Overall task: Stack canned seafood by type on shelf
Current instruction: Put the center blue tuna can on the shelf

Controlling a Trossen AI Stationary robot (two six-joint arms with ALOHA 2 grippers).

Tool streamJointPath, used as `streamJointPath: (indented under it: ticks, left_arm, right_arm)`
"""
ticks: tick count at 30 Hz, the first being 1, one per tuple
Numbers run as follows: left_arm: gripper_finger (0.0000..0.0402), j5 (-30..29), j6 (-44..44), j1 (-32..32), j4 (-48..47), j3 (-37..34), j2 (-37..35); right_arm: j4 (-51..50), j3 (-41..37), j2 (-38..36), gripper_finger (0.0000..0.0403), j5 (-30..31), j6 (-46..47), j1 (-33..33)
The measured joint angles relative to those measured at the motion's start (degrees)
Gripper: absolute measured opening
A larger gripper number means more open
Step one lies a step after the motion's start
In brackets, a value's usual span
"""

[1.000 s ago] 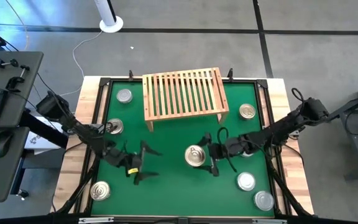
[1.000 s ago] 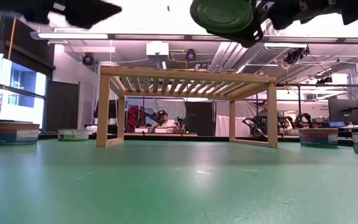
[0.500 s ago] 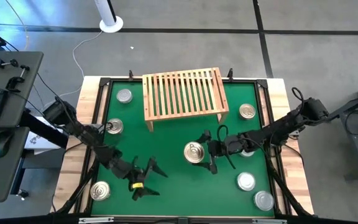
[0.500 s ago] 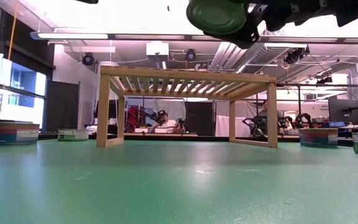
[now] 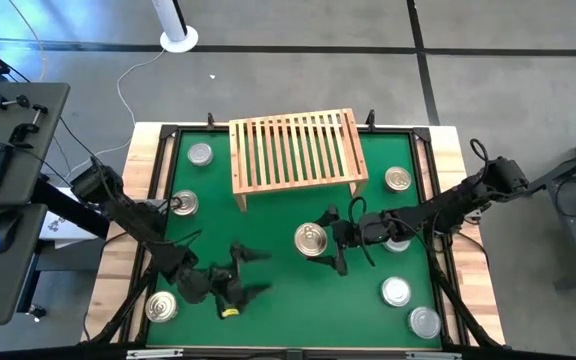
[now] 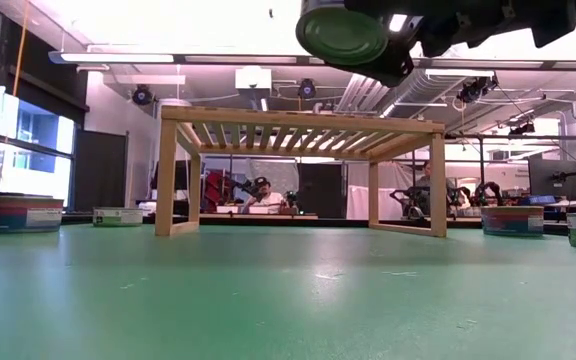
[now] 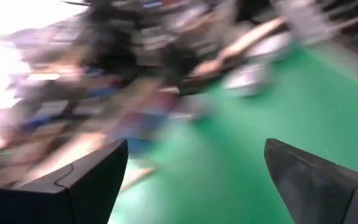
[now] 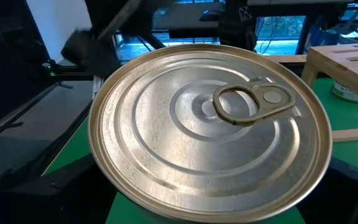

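Currently we list: right gripper (image 5: pixel 326 240), fingers clamped around one gold-topped tin (image 5: pixel 310 239), held above the green mat (image 5: pixel 278 215) at 6 o'clock of the shelf (image 5: pixel 295 150). Left gripper (image 5: pixel 240 273), fingers spread, carrying nothing, at 8 o'clock of that tin. Seven more tins rest on the mat: three at 9 o'clock of centre, four at 3 o'clock.

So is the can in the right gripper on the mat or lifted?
Lifted: the can hangs high above the mat in the right gripper.
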Motion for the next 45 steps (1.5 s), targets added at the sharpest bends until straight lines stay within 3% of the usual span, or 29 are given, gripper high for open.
streamJointPath:
  ticks: [2, 4, 11, 13, 17, 23, 32, 36, 43, 45]
  left_arm:
    - [0.0365, -7.7, 8.4, 1.8, 0.7, 2.3, -0.1]
    - [0.0365, -8.4, 17.8, 3.9, 0.5, 3.4, -0.1]
    - [0.0365, 9.8, 38.7, 9.4, -8.6, 3.3, 0.0]
    - [0.0365, 11.2, 42.2, 10.4, -8.4, 3.2, 0.5]
    - [0.0365, 11.8, 48.2, 12.0, 1.2, 3.3, 3.4]
    - [0.0365, 14.5, 65.0, 13.9, 13.8, 4.1, 10.8]
    - [0.0347, 9.0, 64.7, 16.5, 14.3, 8.6, 15.5]
    - [0.0299, 6.4, 64.4, 16.4, 14.3, 8.8, 14.9]
    - [0.0179, 4.4, 62.7, 15.1, 14.2, 8.8, 14.7]
    - [0.0165, 4.4, 61.4, 14.7, 14.2, 8.8, 14.7]
  right_arm:
    - [0.0, 0.0, 0.0, 0.0394, 0.1, 0.0, -0.1]
    - [0.0, 0.0, 0.0, 0.0394, 0.0, 0.4, -0.2]
    - [0.1, 0.0, 0.0, 0.0394, 0.1, 0.5, -0.6]
    - [0.1, 0.0, 0.0, 0.0394, 0.0, 0.4, -0.6]
    - [0.6, 0.0, 0.0, 0.0394, 0.0, 0.4, -0.9]
    - [0.5, 0.0, 0.0, 0.0394, 0.1, 0.5, -1.4]
    - [0.5, 0.0, 0.0, 0.0394, -1.9, 0.9, -1.4]
    - [0.0, 0.0, 0.0, 0.0394, -1.9, 0.9, -1.4]
    - [0.2, 0.0, 0.0, 0.0394, -1.7, -0.4, -1.4]
    - [0.3, 0.0, 0.0, 0.0394, -1.7, -0.5, -1.3]
